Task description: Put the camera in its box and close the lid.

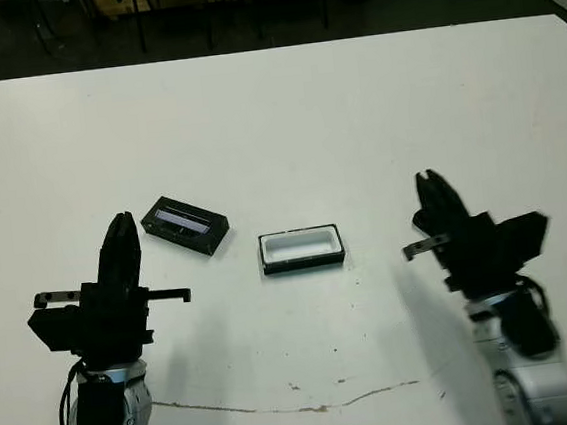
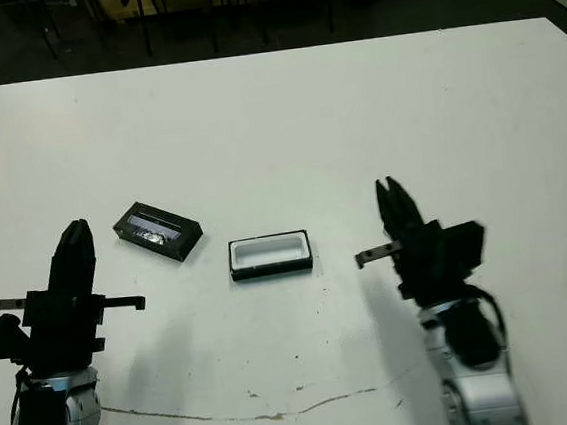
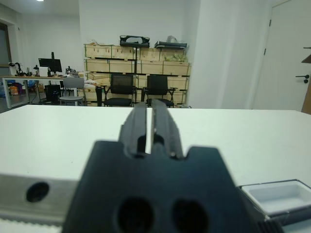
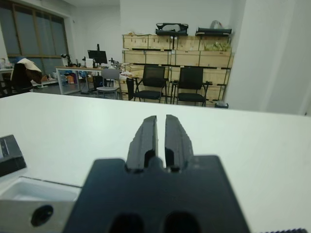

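Note:
The box point(image 1: 302, 249), a shallow black tray with a white lining, lies open near the table's middle. To its left lies the lid point(image 1: 185, 225), a black slab with a silvery-blue strip, set at an angle. I see no camera as a separate thing; it is hidden or out of view. My left gripper point(image 1: 121, 224) hovers left of the lid, fingers pressed together and holding nothing. My right gripper point(image 1: 429, 181) stands right of the box, also shut and empty. The box's corner point(image 3: 284, 194) shows in the left wrist view, and the box point(image 4: 41, 190) and lid point(image 4: 9, 154) in the right wrist view.
The white table point(image 1: 285, 122) stretches far beyond the two things. A thin brown crack line point(image 1: 282, 407) runs across its near part. Chairs and stacked crates stand beyond the far edge.

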`<state>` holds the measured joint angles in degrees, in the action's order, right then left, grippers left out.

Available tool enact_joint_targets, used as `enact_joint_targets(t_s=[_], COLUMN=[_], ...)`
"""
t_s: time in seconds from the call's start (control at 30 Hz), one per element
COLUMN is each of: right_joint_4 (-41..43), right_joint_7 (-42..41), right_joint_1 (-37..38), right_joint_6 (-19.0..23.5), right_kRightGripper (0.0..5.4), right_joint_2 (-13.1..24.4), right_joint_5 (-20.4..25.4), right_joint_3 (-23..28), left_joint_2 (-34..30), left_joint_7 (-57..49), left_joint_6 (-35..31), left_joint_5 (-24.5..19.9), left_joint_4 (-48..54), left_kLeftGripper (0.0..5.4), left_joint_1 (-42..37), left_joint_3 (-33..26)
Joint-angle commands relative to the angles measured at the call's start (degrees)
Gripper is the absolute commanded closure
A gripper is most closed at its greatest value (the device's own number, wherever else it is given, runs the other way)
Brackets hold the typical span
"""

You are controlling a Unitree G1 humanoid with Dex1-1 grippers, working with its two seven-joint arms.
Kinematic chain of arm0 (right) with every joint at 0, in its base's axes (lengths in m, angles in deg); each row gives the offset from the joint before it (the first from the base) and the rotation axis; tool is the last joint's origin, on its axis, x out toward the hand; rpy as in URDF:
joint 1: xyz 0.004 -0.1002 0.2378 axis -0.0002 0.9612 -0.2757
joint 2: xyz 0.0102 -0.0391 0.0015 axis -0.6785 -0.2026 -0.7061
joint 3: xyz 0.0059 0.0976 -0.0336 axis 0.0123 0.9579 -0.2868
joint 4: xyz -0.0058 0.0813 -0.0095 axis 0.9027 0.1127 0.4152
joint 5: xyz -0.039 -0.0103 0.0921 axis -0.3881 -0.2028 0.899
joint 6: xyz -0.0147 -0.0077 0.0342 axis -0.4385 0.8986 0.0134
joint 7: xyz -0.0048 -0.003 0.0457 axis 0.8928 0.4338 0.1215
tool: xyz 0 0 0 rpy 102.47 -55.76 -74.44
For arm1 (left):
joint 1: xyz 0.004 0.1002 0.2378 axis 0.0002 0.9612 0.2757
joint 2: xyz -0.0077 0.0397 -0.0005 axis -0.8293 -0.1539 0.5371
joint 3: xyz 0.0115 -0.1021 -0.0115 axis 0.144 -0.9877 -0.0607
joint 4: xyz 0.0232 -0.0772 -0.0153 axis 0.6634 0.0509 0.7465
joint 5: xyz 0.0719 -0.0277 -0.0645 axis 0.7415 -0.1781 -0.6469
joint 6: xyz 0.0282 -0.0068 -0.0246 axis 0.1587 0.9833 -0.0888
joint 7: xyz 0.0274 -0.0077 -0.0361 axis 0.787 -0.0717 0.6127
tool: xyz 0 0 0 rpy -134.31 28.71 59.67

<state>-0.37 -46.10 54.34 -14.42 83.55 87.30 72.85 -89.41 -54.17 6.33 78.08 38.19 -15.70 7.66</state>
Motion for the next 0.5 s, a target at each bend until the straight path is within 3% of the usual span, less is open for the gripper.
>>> enact_joint_targets(t_s=[0.03,0.13,0.3,0.43,0.5], right_joint_4=[0.46,0.96,5.22,1.4,-1.34], right_joint_7=[-2.56,-4.37,-4.17,-7.89,-11.06], right_joint_1=[-1.09,-2.16,-3.34,-5.01,-6.09], right_joint_6=[2.63,3.6,12.69,15.92,18.85], right_kRightGripper=[5.4,5.4,5.4,4.95,4.63], right_joint_2=[3.2,5.91,11.52,15.41,17.02], right_joint_5=[4.51,7.19,9.43,10.81,14.13], right_joint_3=[4.01,6.79,9.39,9.71,10.21], left_joint_2=[0.12,-0.02,0.11,-0.07,-0.13], left_joint_7=[-0.19,-0.38,-0.52,-0.36,-0.18], left_joint_6=[-0.44,-0.53,-0.85,-0.25,-0.1], left_joint_5=[0.25,0.87,0.46,0.33,-0.03], left_joint_4=[-0.66,-0.58,-0.39,-0.93,-1.06], left_kLeftGripper=[5.39,5.39,5.39,5.4,5.4], left_joint_1=[1.69,1.66,1.69,1.5,1.48], left_joint_3=[-0.08,-0.06,0.08,-0.21,-0.36])
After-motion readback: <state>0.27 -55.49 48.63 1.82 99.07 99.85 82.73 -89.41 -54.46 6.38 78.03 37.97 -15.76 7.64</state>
